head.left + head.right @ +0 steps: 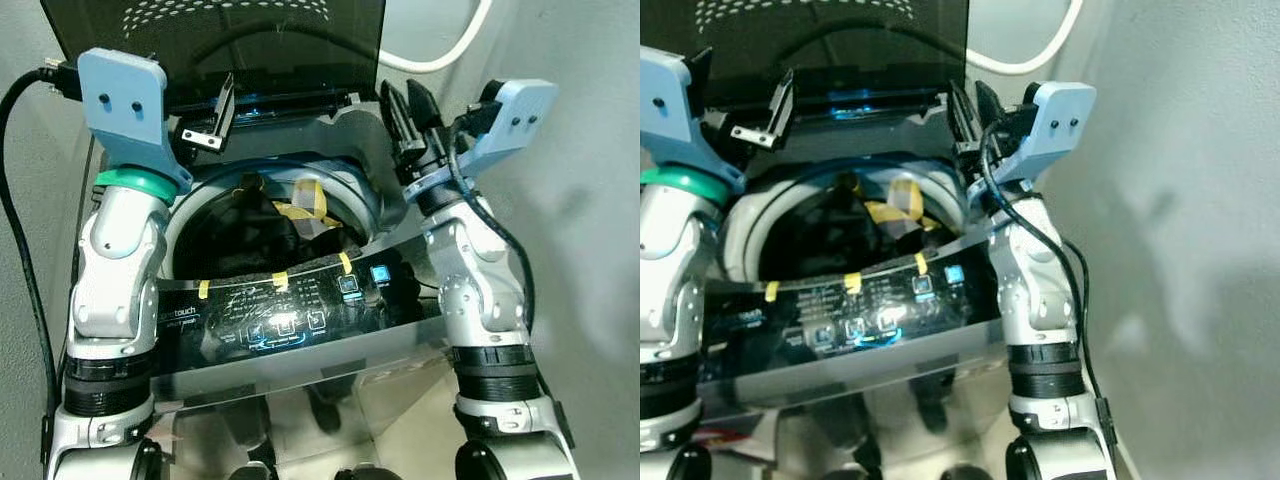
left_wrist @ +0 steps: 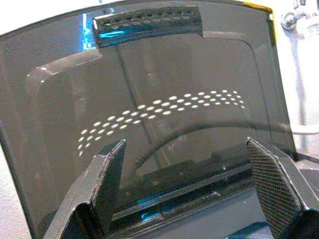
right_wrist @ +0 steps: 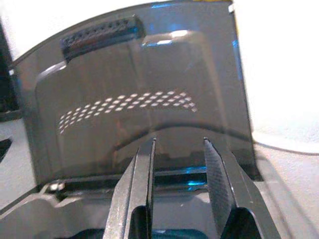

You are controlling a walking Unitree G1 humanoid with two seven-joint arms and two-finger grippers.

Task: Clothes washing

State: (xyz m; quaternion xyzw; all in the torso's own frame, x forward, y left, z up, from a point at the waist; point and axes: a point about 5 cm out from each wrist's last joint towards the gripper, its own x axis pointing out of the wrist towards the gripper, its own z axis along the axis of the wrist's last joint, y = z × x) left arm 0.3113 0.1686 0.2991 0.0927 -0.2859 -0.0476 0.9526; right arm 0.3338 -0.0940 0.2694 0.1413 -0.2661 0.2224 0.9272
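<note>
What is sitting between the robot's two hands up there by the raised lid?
Between the left hand and right hand, the left eye view shows the washer's open drum below, loaded with dark clothes.

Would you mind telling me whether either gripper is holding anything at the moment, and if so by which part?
Nothing is held. The left gripper and right gripper are both open with bare gaps, raised over the washing machine facing its upright lid.

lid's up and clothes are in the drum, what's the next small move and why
Probably bring the right gripper up to the top edge of the raised lid to start swinging it down. The dark clothes already sit inside the drum, both grippers hold nothing, and the right one, jaws slightly apart, already points at the lid. The left gripper, jaws wide, faces it too.
</note>
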